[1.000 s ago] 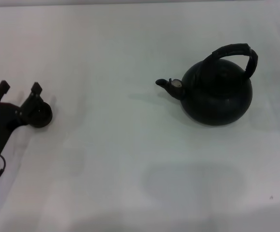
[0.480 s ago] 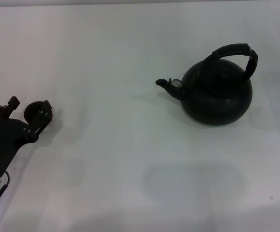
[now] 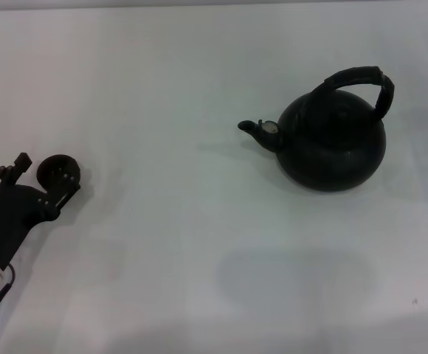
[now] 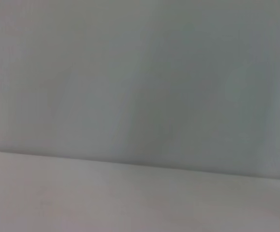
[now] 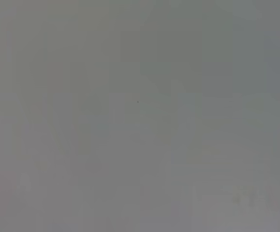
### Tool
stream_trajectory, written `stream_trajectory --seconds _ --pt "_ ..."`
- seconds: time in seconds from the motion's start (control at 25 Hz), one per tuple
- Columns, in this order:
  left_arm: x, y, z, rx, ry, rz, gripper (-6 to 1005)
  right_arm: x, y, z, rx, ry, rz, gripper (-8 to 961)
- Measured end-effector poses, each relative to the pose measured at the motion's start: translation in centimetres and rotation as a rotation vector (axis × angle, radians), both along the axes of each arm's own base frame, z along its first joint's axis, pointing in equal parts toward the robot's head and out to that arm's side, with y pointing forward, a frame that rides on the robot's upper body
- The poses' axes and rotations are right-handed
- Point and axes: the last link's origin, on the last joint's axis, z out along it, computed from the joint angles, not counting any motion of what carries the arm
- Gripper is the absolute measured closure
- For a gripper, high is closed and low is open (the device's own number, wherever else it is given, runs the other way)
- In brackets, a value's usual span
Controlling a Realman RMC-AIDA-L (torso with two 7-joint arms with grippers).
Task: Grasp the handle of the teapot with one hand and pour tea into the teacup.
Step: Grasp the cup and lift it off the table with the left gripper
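The teapot (image 3: 332,144) stands upright on the white table at the right, its spout (image 3: 254,128) pointing left. The handle (image 3: 358,80) arches over its top, and nothing touches it. The teacup (image 3: 54,166) sits on the table at the far left. My left gripper (image 3: 46,168) is open at the cup. One finger is to the cup's left and the other finger (image 3: 69,181) overlaps its near right side. I cannot tell whether that finger touches the cup. The right gripper is out of view. Both wrist views show only blank surface.
The white table (image 3: 199,236) stretches between the cup and the teapot with nothing on it. A faint shadow (image 3: 295,276) lies on the table near the front, below the teapot.
My left gripper has moved lower, toward the front and slightly right, from one second ago. The cup now shows between its fingers. The teapot has not moved.
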Motion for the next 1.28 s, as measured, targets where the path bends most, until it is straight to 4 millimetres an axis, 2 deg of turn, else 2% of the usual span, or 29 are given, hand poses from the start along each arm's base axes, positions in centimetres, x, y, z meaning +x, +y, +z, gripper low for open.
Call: stream_trajectory --seconds 1.28 --pt "-0.3 1.4 -0.7 -0.06 0.064 0.015 112 -0.2 0.2 0.1 0.005 -0.001 0.011 125"
